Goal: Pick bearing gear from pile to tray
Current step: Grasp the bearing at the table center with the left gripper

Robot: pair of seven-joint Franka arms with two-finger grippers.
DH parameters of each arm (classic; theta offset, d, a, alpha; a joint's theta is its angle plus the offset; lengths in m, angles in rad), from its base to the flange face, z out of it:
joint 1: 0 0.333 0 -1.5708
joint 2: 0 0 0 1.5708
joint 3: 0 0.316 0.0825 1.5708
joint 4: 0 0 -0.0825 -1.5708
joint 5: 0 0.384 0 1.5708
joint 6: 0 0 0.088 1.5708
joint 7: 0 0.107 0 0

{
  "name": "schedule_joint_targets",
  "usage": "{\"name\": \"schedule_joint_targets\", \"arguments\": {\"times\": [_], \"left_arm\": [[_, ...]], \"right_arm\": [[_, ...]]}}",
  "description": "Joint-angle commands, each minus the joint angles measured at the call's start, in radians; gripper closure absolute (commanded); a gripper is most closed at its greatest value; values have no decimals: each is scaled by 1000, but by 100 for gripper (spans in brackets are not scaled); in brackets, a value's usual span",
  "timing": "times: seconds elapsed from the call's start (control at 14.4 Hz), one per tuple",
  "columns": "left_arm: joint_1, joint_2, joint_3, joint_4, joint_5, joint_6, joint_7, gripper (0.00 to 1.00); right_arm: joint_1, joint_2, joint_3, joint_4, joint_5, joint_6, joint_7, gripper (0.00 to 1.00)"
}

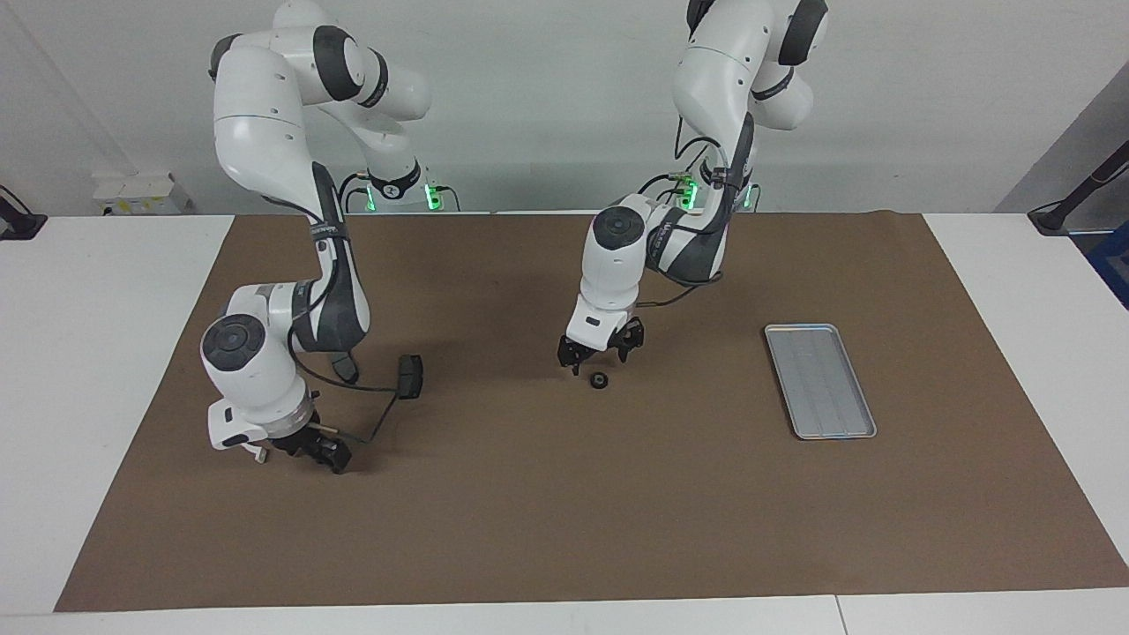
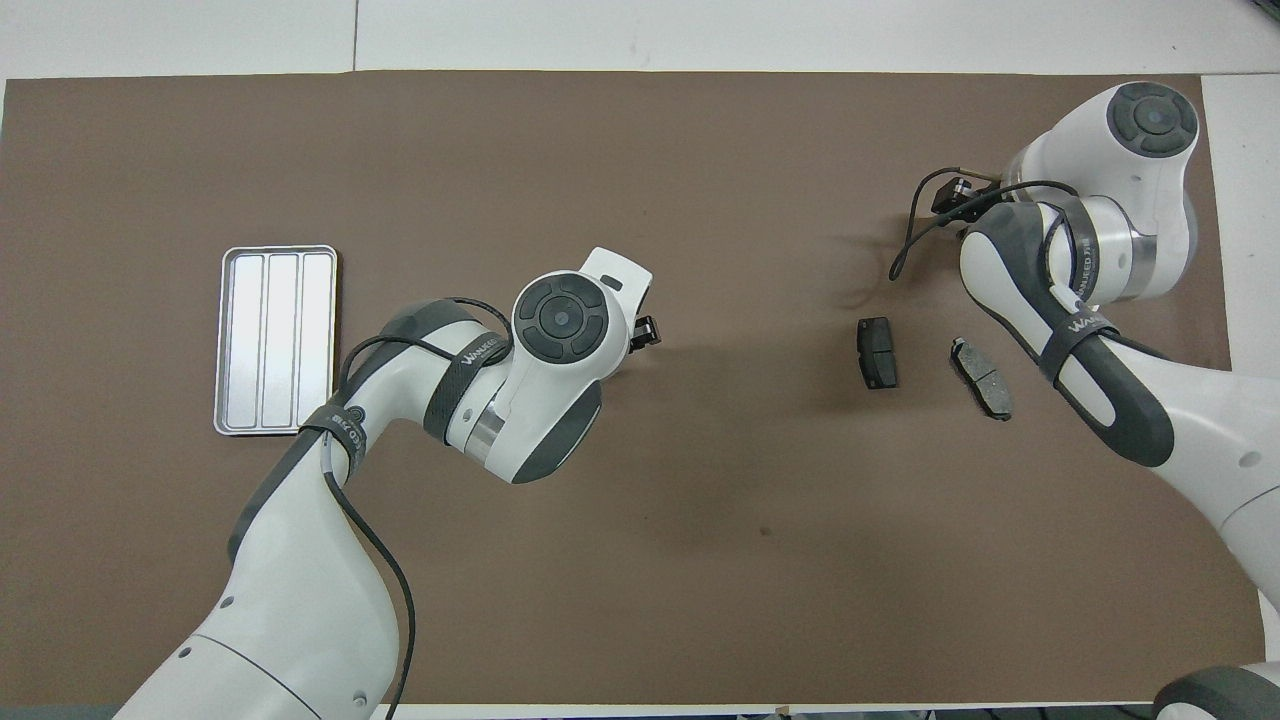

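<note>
Working from the big things down, we see our worktop [image 1: 564,529], covered by a brown mat. Our left hand [image 1: 601,351] hangs low over the worktop's middle, fingers spread and holding nothing. Our right hand [image 1: 317,451] waits down near the short edge at the right arm's end; whether its fingers are apart or together we cannot tell. The tray [image 1: 820,379] lies toward the left arm's end, bare inside, silver-grey with a low rim and lengthwise ridges. Two dark plates [image 2: 878,352] lie side by side toward the right arm's end.

The bearing gear [image 1: 599,381] sits alone on the mat just beside our left hand's fingertips, slightly farther from the robots. It looks like a tiny black ring with a central hole.

Our worry: the part is small and round, and the spread fingers are not centred over it. Descending from here, one fingertip could clip its edge and roll it away, or we could close on nothing.
</note>
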Motion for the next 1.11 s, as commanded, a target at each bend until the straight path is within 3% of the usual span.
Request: {"name": "schedule_joint_targets", "arguments": {"times": [0.0,0.35,0.42,0.55,0.69,0.9,1.04], "left_arm": [[10,14,1,-24,5,52,15,2],[7,16,1,-29,11,63,15,8],[6,22,1,-29,13,75,15,20],[3,29,2,-26,13,80,10,67],[1,31,2,-23,13,77,4,100],[10,29,10,21,13,14,13,100],[59,17,18,121,37,-123,39,100]], "right_arm": [[-13,6,14,3,-5,18,30,22],[-14,6,16,-7,-1,15,49,66],[-14,6,14,-7,25,14,50,71],[-13,6,14,-8,44,9,49,86],[-14,5,14,-8,44,2,46,100],[-14,3,14,6,36,-29,29,100],[-11,-6,14,33,30,-86,0,100]]}}
